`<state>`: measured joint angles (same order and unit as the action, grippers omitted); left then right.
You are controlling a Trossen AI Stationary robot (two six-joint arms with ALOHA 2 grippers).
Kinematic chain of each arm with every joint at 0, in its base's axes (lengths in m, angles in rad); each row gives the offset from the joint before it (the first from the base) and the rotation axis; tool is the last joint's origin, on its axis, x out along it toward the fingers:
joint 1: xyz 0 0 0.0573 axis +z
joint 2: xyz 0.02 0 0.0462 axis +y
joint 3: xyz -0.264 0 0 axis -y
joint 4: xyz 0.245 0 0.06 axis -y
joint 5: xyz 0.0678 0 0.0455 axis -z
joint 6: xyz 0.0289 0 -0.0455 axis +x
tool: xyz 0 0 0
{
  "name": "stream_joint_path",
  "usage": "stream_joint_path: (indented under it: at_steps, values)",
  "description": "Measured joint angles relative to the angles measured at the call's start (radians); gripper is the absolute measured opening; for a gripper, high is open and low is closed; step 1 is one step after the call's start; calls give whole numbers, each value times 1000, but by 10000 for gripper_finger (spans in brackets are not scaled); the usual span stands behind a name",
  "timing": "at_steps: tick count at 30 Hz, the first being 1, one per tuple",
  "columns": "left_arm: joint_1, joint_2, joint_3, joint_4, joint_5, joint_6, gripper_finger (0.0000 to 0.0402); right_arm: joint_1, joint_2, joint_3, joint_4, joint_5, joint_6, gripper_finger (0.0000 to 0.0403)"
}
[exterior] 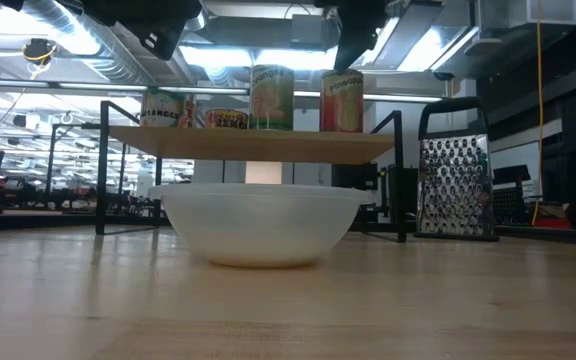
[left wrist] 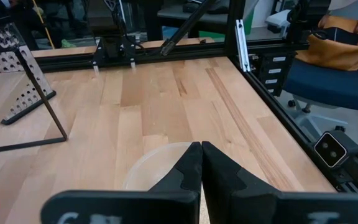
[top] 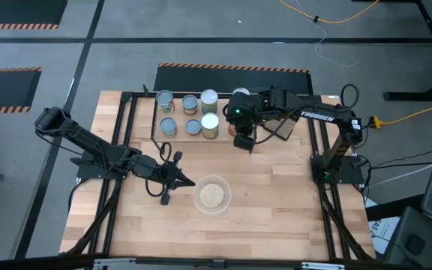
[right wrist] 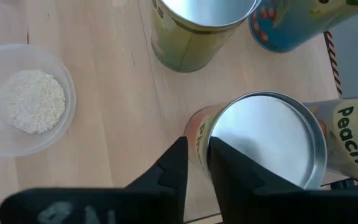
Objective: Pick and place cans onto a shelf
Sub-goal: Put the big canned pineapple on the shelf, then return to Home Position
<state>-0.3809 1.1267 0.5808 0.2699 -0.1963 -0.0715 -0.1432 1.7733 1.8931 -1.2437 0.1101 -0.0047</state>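
The shelf stands at the table's far middle, a light board on black legs, with several cans upright on it. My right gripper reaches down over the shelf's right end and is shut on an orange-labelled can with a silver top. That can's base appears to meet the board. My left gripper is shut and empty, well above the table just left of the glass bowl. My right gripper holds the orange-labelled can by its top rim. One finger stands outside on the can's wall and the other finger over the lid. The fingers come from above, pointing down. The can stands upright.
A clear bowl of pale grains sits near the table's middle, in front of the shelf. A metal grater stands right of the shelf. Another can with a "Peaches" label is close beside the held one. Bare wood lies toward the near edge.
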Motion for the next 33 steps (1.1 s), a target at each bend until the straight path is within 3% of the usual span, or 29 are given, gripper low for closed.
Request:
stream_joint_path:
  at_steps: [11,21,33]
  values:
    - [27,0,0,74,0,3,0,42,-75,130,-23,-6,-5,71]
    - [174,-23,0,158,41,107,0,177,-247,129,-84,5,16,71]
    - [289,-230,0,65,45,198,0,408,-335,129,-191,278,127,71]
